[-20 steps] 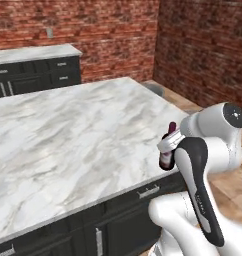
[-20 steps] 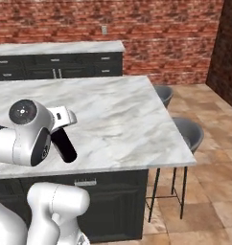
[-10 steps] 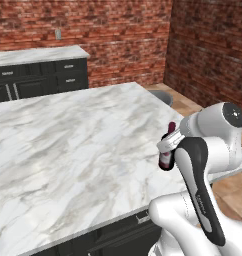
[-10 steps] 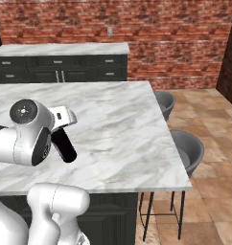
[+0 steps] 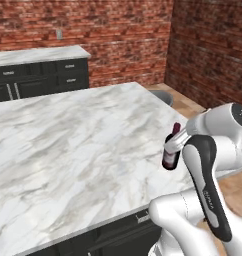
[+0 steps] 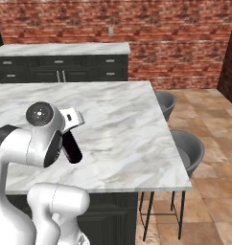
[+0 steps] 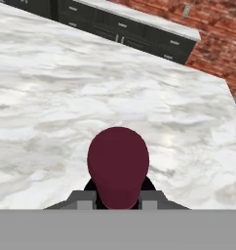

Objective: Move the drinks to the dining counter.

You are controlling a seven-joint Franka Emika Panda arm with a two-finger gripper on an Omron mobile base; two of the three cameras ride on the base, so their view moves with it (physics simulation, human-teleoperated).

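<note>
Now jaws grip wine bottle (image 5: 171,151) above dining counter (image 5: 73,145).

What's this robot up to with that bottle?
The white robot arm is carrying a dark wine bottle with a red cap, one of the drinks it is meant to bring over. Its gripper is shut on the bottle just below the cap. It holds the bottle up over the near edge of the dining counter, the wide marble-topped island; the bottle is not set down yet. Two grey stools stand along the island's right side.
</note>
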